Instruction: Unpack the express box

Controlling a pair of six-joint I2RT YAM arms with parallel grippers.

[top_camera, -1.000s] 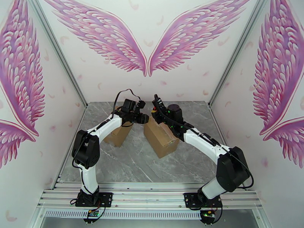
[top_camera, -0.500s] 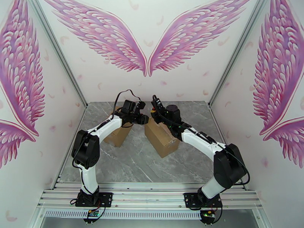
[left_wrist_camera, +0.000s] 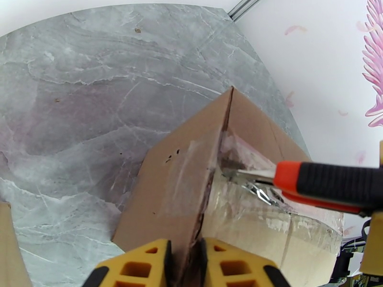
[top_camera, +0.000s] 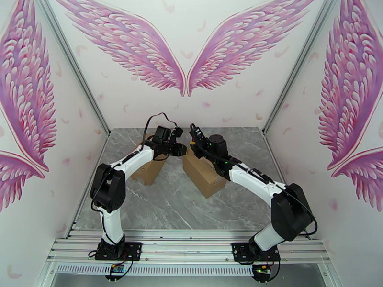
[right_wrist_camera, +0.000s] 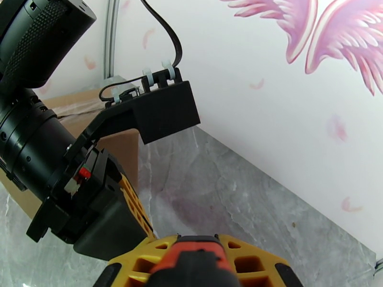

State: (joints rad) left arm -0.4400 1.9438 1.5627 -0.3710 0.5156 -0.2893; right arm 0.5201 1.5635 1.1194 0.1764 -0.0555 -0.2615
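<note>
With a second box at its 9 o'clock, the box sits mid-table, one corner edge clamped in the left claw. At its 3 o'clock the right claw grips a knife, whose blade tip is in the tape. This looks like the slitting step, and next needs a shallow draw along the seam; the wrists crowd at 12 o'clock, while bare table lies at 6.

**Q:** so where's everything sitting?

**A:** tilted brown cardboard box is mid grey marble table, with a second brown cardboard box to its left. The orange-and-black utility knife in the right gripper has its blade on the tilted box's top. The left gripper straddles that box's corner.
</note>
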